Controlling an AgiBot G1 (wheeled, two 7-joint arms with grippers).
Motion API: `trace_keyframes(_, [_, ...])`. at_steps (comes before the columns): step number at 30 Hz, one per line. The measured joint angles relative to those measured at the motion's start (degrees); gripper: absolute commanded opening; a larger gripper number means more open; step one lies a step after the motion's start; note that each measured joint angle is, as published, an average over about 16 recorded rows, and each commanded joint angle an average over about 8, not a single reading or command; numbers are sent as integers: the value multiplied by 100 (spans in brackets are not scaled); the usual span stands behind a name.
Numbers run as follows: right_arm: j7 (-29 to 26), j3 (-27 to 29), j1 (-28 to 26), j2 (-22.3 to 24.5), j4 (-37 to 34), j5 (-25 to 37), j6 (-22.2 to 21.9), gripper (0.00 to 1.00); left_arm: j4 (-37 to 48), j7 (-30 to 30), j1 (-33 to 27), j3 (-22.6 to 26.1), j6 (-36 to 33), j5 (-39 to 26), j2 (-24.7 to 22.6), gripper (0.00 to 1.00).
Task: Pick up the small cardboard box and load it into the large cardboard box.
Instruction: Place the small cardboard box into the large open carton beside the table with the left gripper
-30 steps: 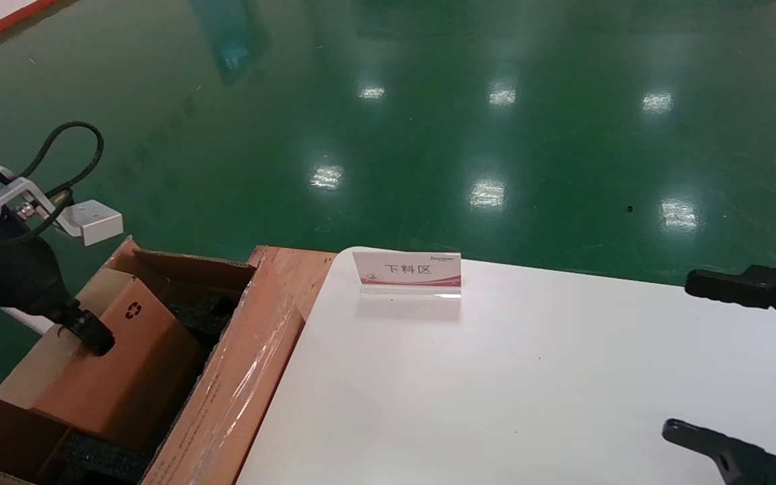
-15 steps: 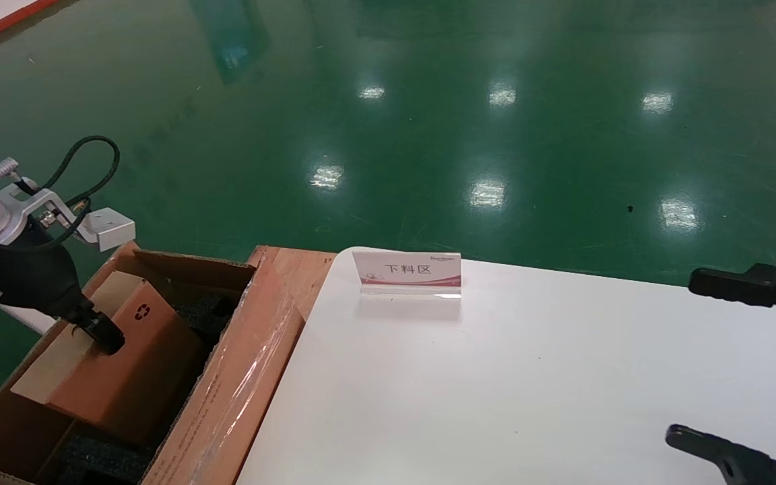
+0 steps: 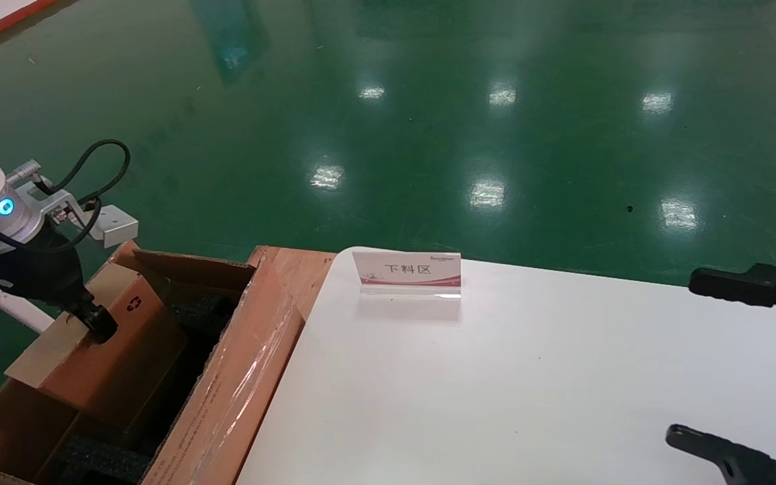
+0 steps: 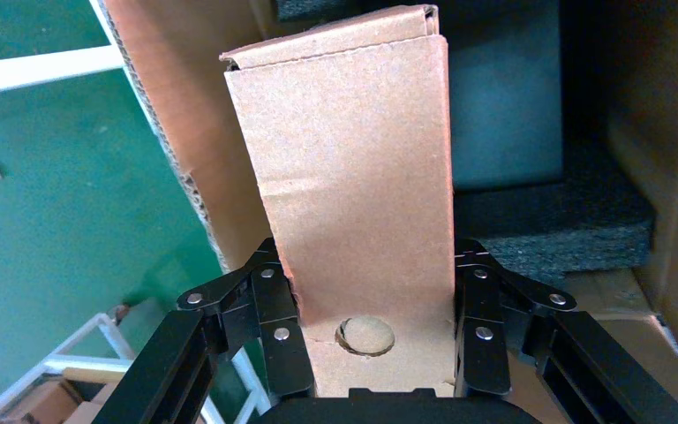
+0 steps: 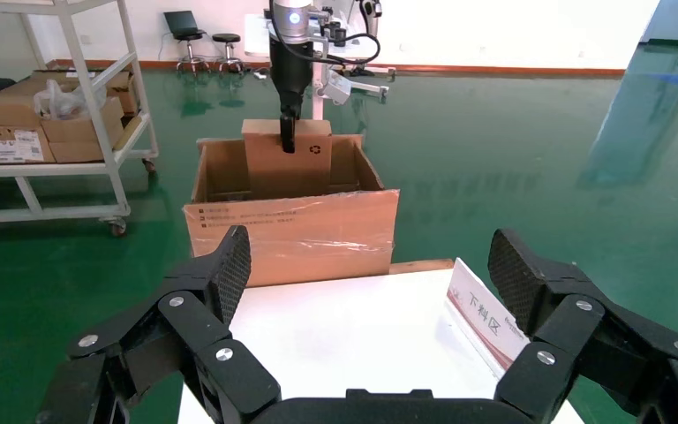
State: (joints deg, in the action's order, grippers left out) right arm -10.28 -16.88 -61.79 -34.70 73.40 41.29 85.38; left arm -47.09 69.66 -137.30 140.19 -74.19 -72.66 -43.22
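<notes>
My left gripper [image 3: 95, 327] is shut on the top edge of the small cardboard box [image 3: 112, 350], a flat brown carton with a recycling symbol. The carton hangs tilted, its lower part inside the large cardboard box [image 3: 240, 377], above the black foam [image 3: 206, 313]. In the left wrist view the fingers [image 4: 275, 300] press both faces of the small cardboard box [image 4: 357, 177]. The right wrist view shows the small box [image 5: 305, 163] sticking up out of the large box [image 5: 291, 234]. My right gripper [image 3: 704, 364] hovers open over the table's right side, holding nothing.
A white table [image 3: 529, 377] carries a small red-and-white sign [image 3: 407, 273] near its far edge. The large box stands off the table's left edge by a wooden board [image 3: 297, 269]. A shelf trolley [image 5: 53, 106] with cartons stands beyond it on the green floor.
The left wrist has swung a little to the right and down, and the held small box has shifted slightly down and back within the large box. The right arm has stayed still.
</notes>
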Motion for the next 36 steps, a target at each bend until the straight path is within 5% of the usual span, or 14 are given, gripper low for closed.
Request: trace_keyframes(36, [6, -12, -3, 5, 0, -8, -5, 100, 932, -140, 883, 61, 410, -51, -221, 0])
